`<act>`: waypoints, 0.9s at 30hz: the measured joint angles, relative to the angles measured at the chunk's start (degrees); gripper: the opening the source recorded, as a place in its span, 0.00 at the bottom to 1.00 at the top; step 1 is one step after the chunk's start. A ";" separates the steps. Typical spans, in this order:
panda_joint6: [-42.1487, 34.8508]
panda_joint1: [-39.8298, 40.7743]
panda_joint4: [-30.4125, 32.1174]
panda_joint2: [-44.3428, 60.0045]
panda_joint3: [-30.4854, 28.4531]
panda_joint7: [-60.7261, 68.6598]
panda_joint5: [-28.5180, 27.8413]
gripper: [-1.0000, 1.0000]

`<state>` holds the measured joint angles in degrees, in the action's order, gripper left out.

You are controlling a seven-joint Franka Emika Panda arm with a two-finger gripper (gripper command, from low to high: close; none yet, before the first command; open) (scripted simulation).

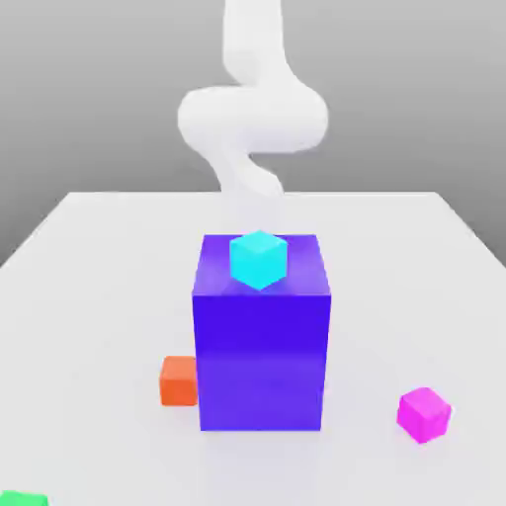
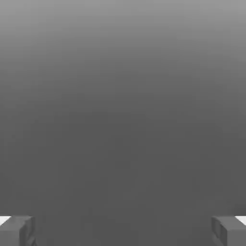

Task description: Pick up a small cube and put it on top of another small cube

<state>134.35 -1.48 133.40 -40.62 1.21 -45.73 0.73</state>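
The small magenta cube [image 1: 424, 413] lies on the white table near the front, toward the exterior view's right, and nothing touches it. My white arm [image 1: 252, 114] rises behind the big blue-violet block [image 1: 261, 341], far from the magenta cube. In the hand view my gripper [image 2: 123, 231] is open, its two grey fingertips [image 2: 17, 230] set wide apart with plain grey background and nothing between them.
A cyan cube [image 1: 259, 259] rests on top of the blue-violet block. An orange cube [image 1: 179, 380] sits against the block's base on the exterior view's left. A green object [image 1: 24, 497] pokes in at the front left corner of the table [image 1: 89, 287].
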 joint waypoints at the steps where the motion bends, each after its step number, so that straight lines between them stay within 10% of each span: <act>1: 1.10 -0.64 0.70 2.25 0.56 0.05 0.31 0.50; 15: 15.47 -8.26 9.75 31.38 9.89 -2.20 0.38 0.50; 27: 29.22 -18.00 14.36 56.77 9.28 -11.92 -10.94 0.50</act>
<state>163.57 -19.48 147.77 16.16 10.49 -57.64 -10.21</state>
